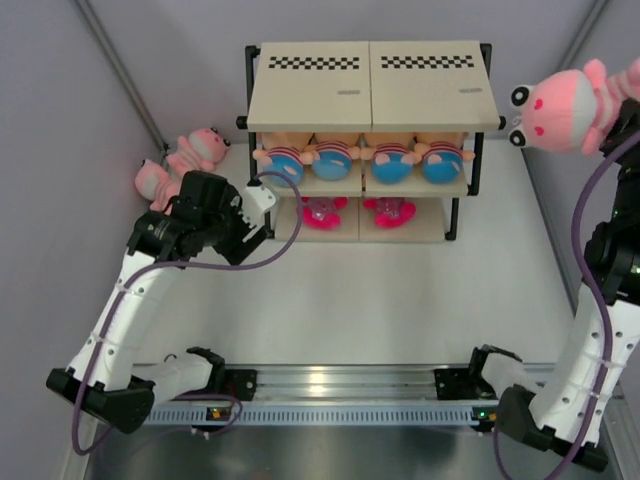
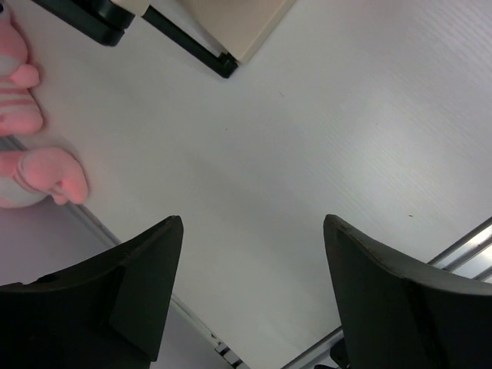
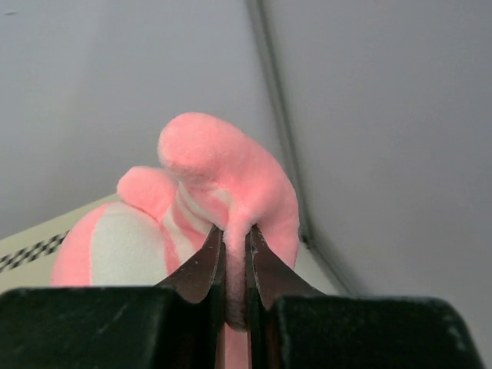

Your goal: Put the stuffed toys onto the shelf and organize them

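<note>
The shelf stands at the back middle, its top board bare. Several peach-faced dolls lie on the middle board, two magenta toys on the bottom board. My right gripper is shut on a pink striped animal, holding it high to the right of the shelf's top; the wrist view shows the plush pinched between the jaws. Two more pink striped animals lie on the table left of the shelf, also at the left edge of the left wrist view. My left gripper is open and empty beside them.
Grey walls close in the table on the left, back and right. A metal rail runs along the near edge between the arm bases. The shelf's foot shows at the top of the left wrist view.
</note>
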